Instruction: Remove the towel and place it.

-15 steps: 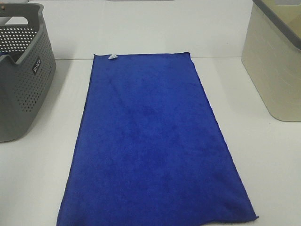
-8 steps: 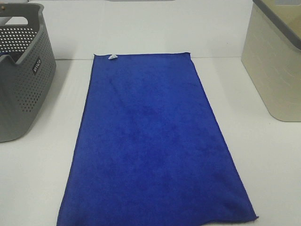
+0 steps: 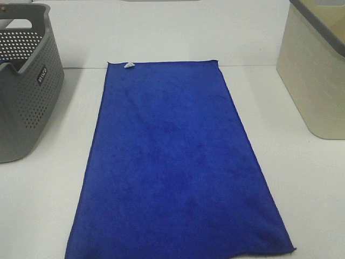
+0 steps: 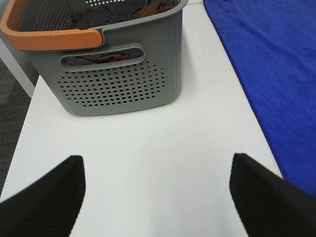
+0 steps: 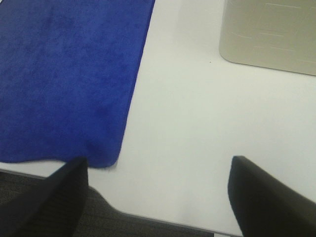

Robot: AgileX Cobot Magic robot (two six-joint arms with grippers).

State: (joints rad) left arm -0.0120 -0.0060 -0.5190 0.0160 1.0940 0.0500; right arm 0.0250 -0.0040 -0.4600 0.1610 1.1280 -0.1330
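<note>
Blue towel [image 3: 175, 167] flat on table [image 3: 302, 183] | both claws apart, empty

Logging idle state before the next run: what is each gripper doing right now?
Left gripper: open, holding nothing, above bare table between the grey basket and the towel.
Right gripper: open, holding nothing, by the towel's near corner.

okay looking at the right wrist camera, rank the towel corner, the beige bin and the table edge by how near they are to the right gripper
1. Table edge, running between the open right gripper fingers.
2. Towel corner, beside one fingertip.
3. Beige bin, farthest, across bare table.
</note>
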